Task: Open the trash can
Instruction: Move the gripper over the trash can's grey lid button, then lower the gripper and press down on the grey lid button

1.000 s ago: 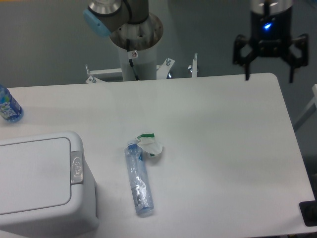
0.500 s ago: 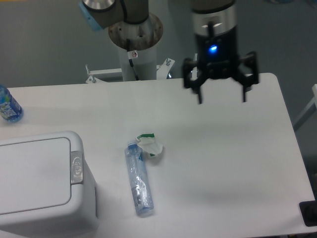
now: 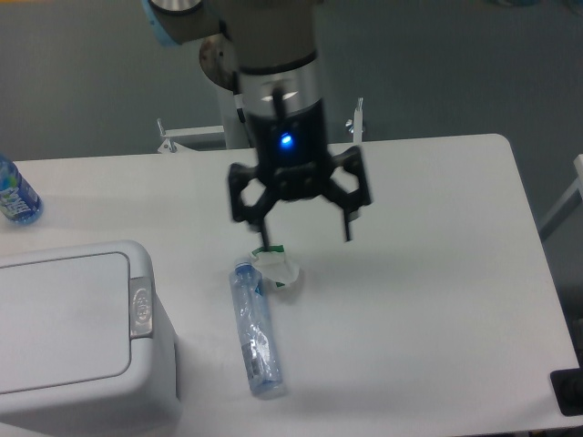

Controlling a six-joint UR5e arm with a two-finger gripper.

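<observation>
Camera view: the trash can (image 3: pixel 77 341) sits lid-shut, well left of the gripper (image 3: pixel 301 235), whose fingers are spread. It's probably rigid plastic; press its grey button (image 3: pixel 140 308), don't grasp.

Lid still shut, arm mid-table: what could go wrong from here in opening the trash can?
The open gripper hangs above the crumpled wrapper and lying plastic bottle, which sit between it and the trash can; a low pass could knock them. The grey push-button is small and on the rim, so a finger may miss it or slide off.
</observation>
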